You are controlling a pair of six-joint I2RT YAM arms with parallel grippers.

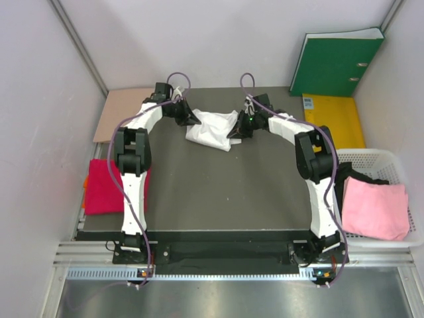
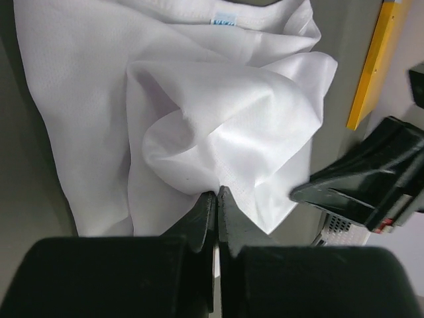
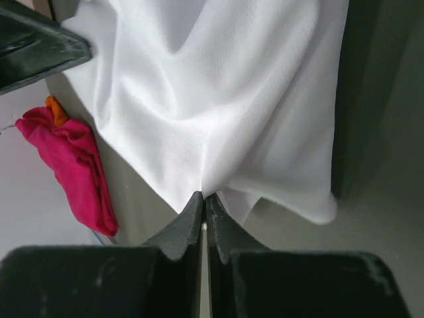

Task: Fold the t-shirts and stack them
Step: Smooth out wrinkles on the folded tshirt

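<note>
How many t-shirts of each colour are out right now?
white t-shirt: 1
red t-shirt: 1
pink t-shirt: 1
Total: 3

At your far right, a green lever-arch binder (image 1: 336,63) leans against the back wall, with a flat yellow folder (image 1: 339,120) just in front of it. A white plastic lattice basket (image 1: 377,156) sits nearer you (right of the dark grey table mat (image 1: 218,192)). A tan cardboard sheet (image 1: 121,112) lies at the far left corner.
</note>
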